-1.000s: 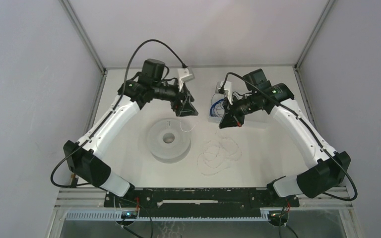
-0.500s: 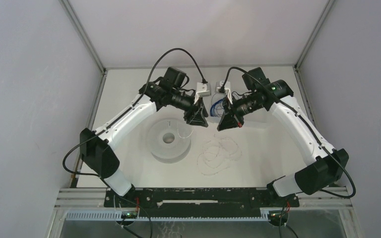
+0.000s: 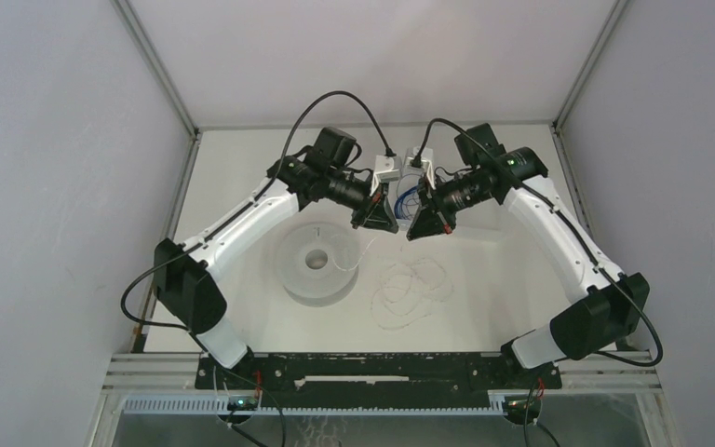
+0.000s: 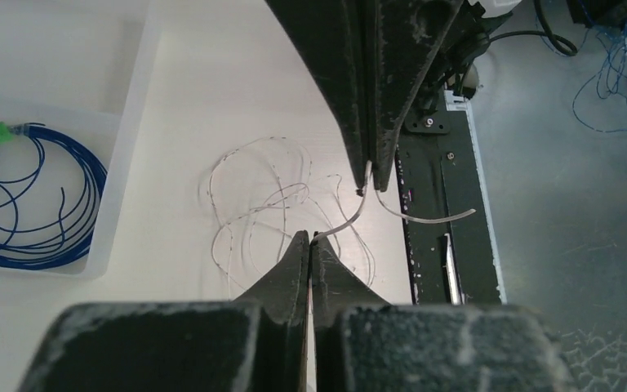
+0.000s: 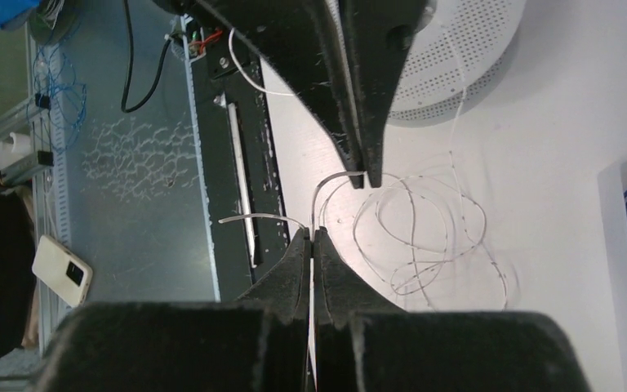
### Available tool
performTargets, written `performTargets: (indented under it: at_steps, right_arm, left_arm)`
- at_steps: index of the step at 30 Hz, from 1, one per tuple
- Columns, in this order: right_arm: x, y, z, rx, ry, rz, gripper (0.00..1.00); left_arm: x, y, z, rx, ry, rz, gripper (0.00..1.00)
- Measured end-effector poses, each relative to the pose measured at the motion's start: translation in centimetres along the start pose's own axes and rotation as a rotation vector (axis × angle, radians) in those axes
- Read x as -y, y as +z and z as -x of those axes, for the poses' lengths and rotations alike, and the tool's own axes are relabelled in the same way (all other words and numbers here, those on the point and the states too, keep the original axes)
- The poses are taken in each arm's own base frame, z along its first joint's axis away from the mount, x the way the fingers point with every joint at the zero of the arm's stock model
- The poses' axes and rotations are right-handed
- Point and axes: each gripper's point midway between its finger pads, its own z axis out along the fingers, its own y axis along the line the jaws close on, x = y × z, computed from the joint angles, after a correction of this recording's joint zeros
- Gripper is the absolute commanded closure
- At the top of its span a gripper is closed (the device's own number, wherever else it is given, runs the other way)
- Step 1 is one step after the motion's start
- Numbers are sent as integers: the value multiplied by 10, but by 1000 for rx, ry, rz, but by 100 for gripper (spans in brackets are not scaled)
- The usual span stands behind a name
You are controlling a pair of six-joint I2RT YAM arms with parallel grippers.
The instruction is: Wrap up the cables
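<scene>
A: Where do the pale cables lie?

B: One lies in loose loops on the table (image 3: 484,298), just beside the white reel (image 3: 317,264); a separate short one is lifted into the air between the two arms.

A: And the jaws?

B: The left gripper (image 4: 309,238) is clenched on the thin strand, with no gap between its fingers; the right gripper (image 5: 311,235) is likewise pinched tight on it, close to the end, with a short free tail sticking out sideways; a small slack arc joins the two tips, which nearly touch.

A: How should the robot do this step well?

B: It looks like a hand-over or regrasp of the end; one pinch ought to hold firm until the other has let go, never both opening together; the arc should be left slack, since so fine a strand would likely slip or snap if tugged; any lift should be gentle.

A: The count?

B: Two grippers; one reel; two pale cables, as far as the tangle lets anyone tell; one bin (image 4: 131,139) holding one coil of blue wire (image 4: 94,192).
</scene>
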Motion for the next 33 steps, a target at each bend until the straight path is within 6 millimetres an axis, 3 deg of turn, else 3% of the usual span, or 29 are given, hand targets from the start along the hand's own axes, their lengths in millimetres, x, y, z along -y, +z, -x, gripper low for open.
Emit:
performTargets:
  at_steps: [5, 8, 16, 21, 26, 33]
  right_arm:
    - [19, -7, 10, 43, 50, -79, 53]
    - [37, -20, 22, 104, 85, -158, 42]
    - [64, -69, 74, 349, 96, -359, 35]
    - [61, -82, 105, 489, 70, -396, 35]
    - [59, -70, 113, 564, 85, -383, 36]
    - [60, -22, 121, 577, 149, -255, 41]
  left_arm:
    - [-7, -2, 11, 41, -57, 28, 100]
    - [-18, -8, 24, 113, -134, 70, 100]
    - [-76, -61, 69, 385, -411, 284, 100]
    - [-92, -71, 83, 478, -523, 358, 99]
    - [-99, -74, 88, 525, -614, 394, 100]
    - [-95, -78, 99, 608, -712, 366, 100]
